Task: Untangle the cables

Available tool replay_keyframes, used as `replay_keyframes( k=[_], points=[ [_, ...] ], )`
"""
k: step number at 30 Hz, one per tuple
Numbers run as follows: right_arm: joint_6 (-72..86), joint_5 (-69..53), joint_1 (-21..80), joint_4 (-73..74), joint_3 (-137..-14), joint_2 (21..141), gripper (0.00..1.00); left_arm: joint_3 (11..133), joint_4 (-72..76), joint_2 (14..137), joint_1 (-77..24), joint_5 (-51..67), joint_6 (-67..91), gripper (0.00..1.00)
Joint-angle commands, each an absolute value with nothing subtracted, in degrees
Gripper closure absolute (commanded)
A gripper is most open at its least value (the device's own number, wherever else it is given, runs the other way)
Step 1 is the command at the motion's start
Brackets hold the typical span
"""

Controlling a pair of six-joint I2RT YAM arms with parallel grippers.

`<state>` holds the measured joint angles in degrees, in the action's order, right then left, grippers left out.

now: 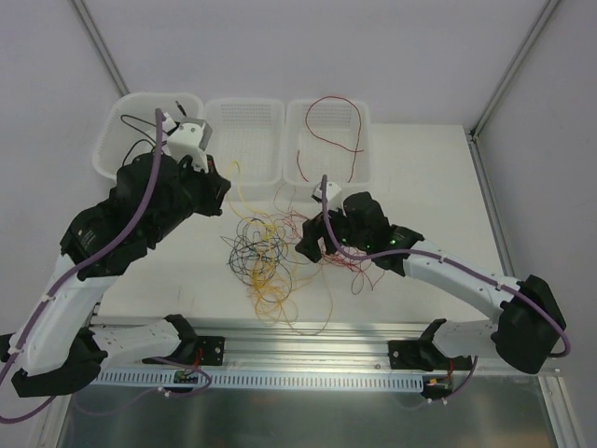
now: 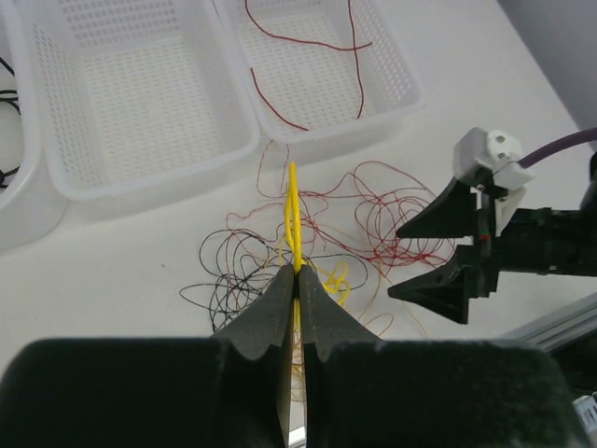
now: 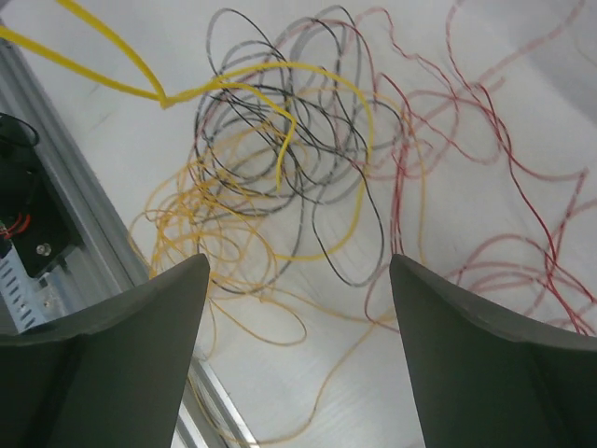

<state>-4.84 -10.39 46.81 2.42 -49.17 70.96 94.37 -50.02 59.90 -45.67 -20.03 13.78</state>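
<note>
The cables lie as a loose tangle [image 1: 270, 257] of red, yellow and black wires on the white table. My left gripper [image 1: 226, 179] is shut on a yellow cable [image 2: 294, 201] and holds it up; in the left wrist view the strand runs from the closed fingertips [image 2: 298, 271] down to the pile. My right gripper [image 1: 312, 245] is open and empty just above the tangle's right side; it also shows in the left wrist view [image 2: 395, 263]. In the right wrist view its jaws [image 3: 298, 266] stand wide apart over yellow loops [image 3: 224, 243], black loops [image 3: 280, 159] and red loops [image 3: 485, 187].
Three white perforated baskets stand along the back. The right basket [image 1: 366, 117] holds a red cable [image 1: 331, 131]. The left basket [image 1: 112, 121] holds a black cable [image 1: 140, 121]. The middle basket [image 1: 244, 105] holds nothing. An aluminium rail [image 1: 308, 336] runs along the near edge.
</note>
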Motion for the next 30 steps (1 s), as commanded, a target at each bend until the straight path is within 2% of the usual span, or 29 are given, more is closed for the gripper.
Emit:
replay_keyframes(
  k=[1,12,21,26,27,28,30],
  points=[
    [-9.4,-19.9,48.4,-9.6,-54.0,74.1,0.18,97.6,-48.9,58.6,-45.4,-21.6,16.0,1.00],
    [-9.2,-18.9,53.6,-17.2,-58.3,77.3,0.18,101.8,-48.9,60.6,-45.4,-24.1,17.3,1.00],
    [-7.5,-18.8,55.0,-18.8,-62.6,84.5,0.25,102.1,-48.8,61.5,-45.4,-22.3,17.4,1.00],
    [-6.2,-18.2,55.0,-19.9,-62.5,85.9,0.40,101.8,-48.6,61.6,-45.5,-21.7,17.8,0.99],
    [-6.2,-18.2,55.0,-19.9,-62.6,86.0,0.45,101.7,-48.6,61.6,-45.4,-21.4,17.8,0.99],
    [-6.3,-18.1,55.0,-19.7,-62.8,85.9,0.57,101.5,-48.5,61.7,-45.4,-21.3,17.8,0.99],
    [-6.5,-17.9,55.0,-19.4,-62.9,85.7,0.68,100.6,-48.4,61.6,-45.4,-21.4,18.0,0.99]
  ],
)
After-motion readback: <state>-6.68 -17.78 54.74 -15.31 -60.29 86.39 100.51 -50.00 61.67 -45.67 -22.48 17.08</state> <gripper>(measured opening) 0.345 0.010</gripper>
